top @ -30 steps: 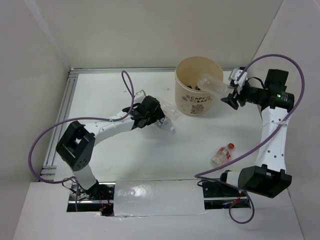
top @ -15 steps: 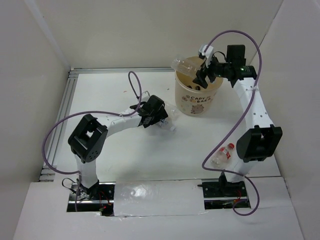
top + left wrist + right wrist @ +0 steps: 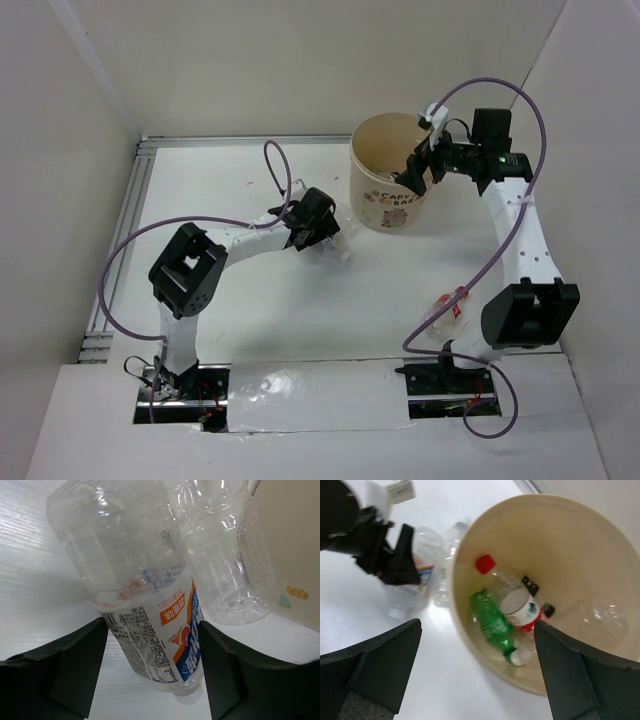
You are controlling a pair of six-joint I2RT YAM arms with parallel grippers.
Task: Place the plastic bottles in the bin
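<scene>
My left gripper (image 3: pixel 152 645) (image 3: pixel 320 228) is closing on a clear plastic bottle (image 3: pixel 145 595) with an orange and blue label; both fingers are at its sides as it lies on the table. A second clear bottle (image 3: pixel 225 555) lies against it, next to the bin (image 3: pixel 295 545). The cream bin (image 3: pixel 378 205) (image 3: pixel 470 630) holds a green bottle (image 3: pixel 492 620), a red-capped bottle (image 3: pixel 515 605) and a clear one (image 3: pixel 607 615). My right gripper (image 3: pixel 477 670) (image 3: pixel 412 178) hangs open and empty over the bin's rim. Another red-capped bottle (image 3: pixel 447 309) lies near the right arm's base.
White walls enclose the table on the left, back and right. An aluminium rail (image 3: pixel 125 230) runs along the left edge. Purple cables (image 3: pixel 115 290) loop from both arms, and one crosses beside the red-capped bottle on the table.
The right gripper swung over the bin, opened and let its clear bottle fall inside. The left gripper's jaws began closing onto the labelled clear bottle.
</scene>
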